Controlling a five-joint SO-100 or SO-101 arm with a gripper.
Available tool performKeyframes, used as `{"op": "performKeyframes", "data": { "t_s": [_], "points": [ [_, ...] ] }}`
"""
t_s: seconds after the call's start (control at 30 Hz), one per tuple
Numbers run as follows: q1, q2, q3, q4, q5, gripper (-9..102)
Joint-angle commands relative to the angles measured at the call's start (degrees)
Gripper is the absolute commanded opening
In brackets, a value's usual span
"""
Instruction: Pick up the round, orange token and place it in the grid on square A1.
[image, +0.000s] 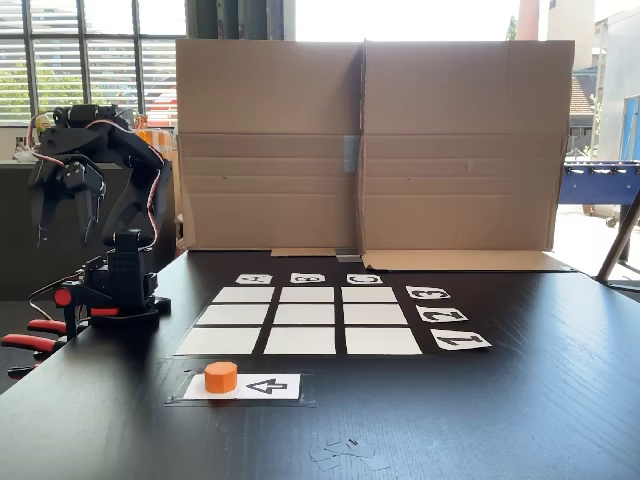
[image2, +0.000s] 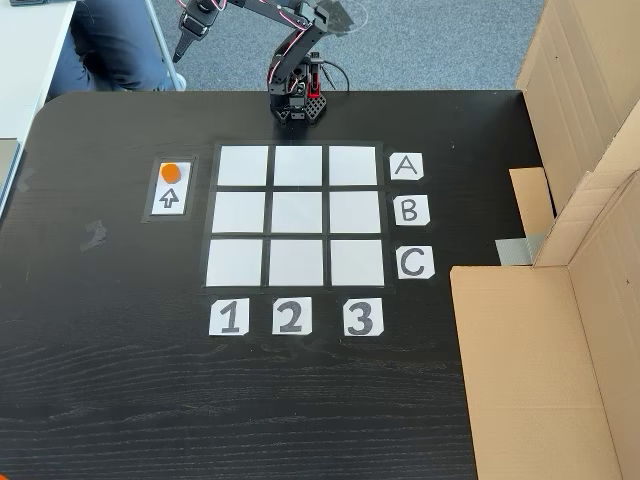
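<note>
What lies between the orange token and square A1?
In a fixed view, only bare black table separates the token from square A1; nothing stands between.

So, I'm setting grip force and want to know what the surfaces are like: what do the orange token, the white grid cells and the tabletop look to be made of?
The token: likely hard plastic, matte, going by its uniform bright orange and crisp flat top.
The grid cells: apparently paper, flat, thin and plain white, lying flush.
The table: seemingly wood or wood-look laminate, black, with visible grain and a slight sheen under window light.
</note>
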Motion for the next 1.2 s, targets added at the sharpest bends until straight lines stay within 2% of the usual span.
{"op": "performKeyframes", "data": {
  "t_s": [0.0, 0.67, 1.17],
  "points": [
    [-3.16, -3.34, -5.98, 0.35, 1.49, 29],
    [-22.94, -21.88, -12.48, 0.26, 3.08, 33],
    [-28.39, -35.77, -17.84, -0.26, 3.69, 33]
  ]
}}
